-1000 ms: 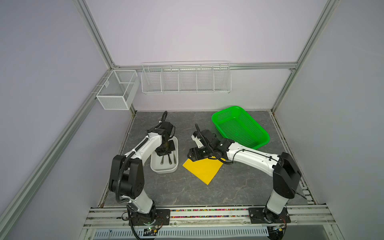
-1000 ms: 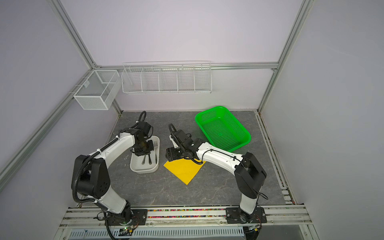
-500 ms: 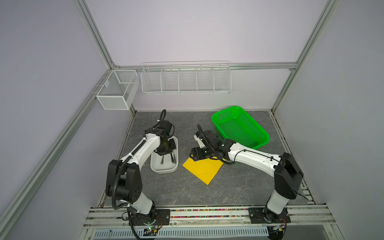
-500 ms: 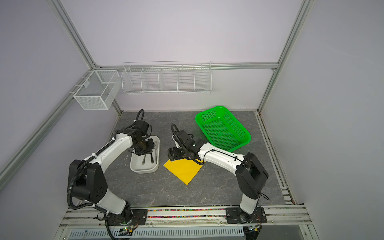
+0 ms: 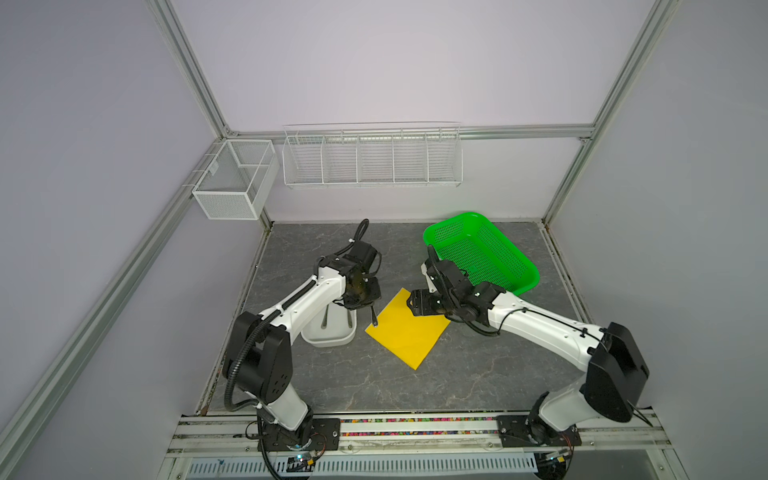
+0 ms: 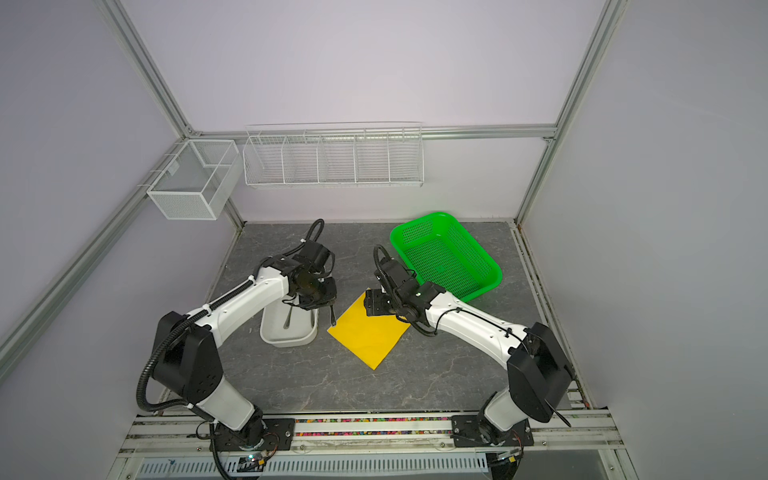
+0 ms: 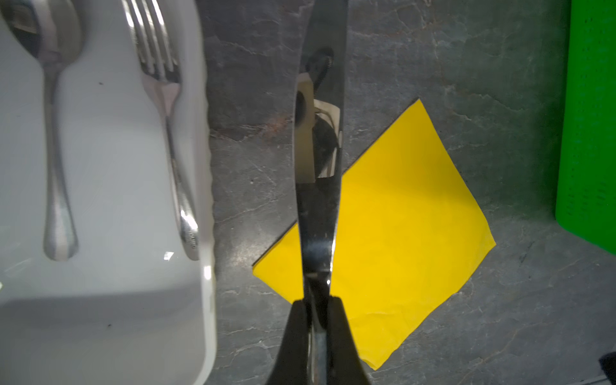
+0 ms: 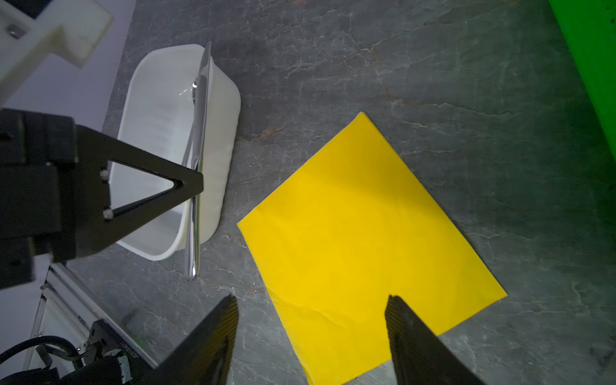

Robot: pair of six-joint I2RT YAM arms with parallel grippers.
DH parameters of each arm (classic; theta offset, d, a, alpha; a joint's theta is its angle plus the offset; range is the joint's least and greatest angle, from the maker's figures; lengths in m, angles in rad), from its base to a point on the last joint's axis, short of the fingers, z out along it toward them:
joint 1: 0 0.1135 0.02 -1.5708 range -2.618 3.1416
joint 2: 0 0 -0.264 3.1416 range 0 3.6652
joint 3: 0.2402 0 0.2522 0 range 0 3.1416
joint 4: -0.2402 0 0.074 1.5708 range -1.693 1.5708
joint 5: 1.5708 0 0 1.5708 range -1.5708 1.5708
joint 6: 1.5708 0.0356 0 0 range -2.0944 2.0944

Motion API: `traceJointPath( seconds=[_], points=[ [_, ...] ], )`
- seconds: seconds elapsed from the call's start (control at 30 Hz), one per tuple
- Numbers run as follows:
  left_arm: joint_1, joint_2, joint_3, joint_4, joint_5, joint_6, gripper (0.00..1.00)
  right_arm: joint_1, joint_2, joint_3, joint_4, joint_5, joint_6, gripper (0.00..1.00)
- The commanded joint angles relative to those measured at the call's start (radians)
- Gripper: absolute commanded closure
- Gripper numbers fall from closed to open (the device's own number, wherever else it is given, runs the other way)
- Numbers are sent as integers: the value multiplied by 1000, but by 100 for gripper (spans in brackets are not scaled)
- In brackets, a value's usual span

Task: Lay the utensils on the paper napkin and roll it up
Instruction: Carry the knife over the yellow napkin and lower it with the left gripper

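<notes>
Left wrist view. Shows the left claw clamped on a knife, pinched at the narrow neck with the broad blade jutting over the tray-side edge of the napkin, likely for laying down first. Reveals polished steel, mirror-slick and thin, hence the tight pinch. Finds the yellow paper square flat on the grey marbled table, faintly creased, turned like a diamond, just beside the tray. Shows a spoon and a fork side by side in that glossy white plastic, rounded at the walls, seemingly awaiting their turn. Catches the right claw spread wide and empty above the sheet's basket-side edge, perhaps poised to pin light paper. Ends on a perforated green basket.
</notes>
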Motion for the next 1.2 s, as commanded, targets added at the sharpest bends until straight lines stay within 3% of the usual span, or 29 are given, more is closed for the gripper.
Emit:
traceJointPath(
  seconds=[0.0,0.37,1.17],
  points=[
    [-65,55,32,52,1,-80,100,-15,-38,-41,-32,47,40,27],
    [-190,269,141,112,-1,-132,100,-45,-142,-136,-50,86,69,26],
    [-209,398,219,97,20,-110,99,-70,-183,-173,-59,85,63,25]
  ],
)
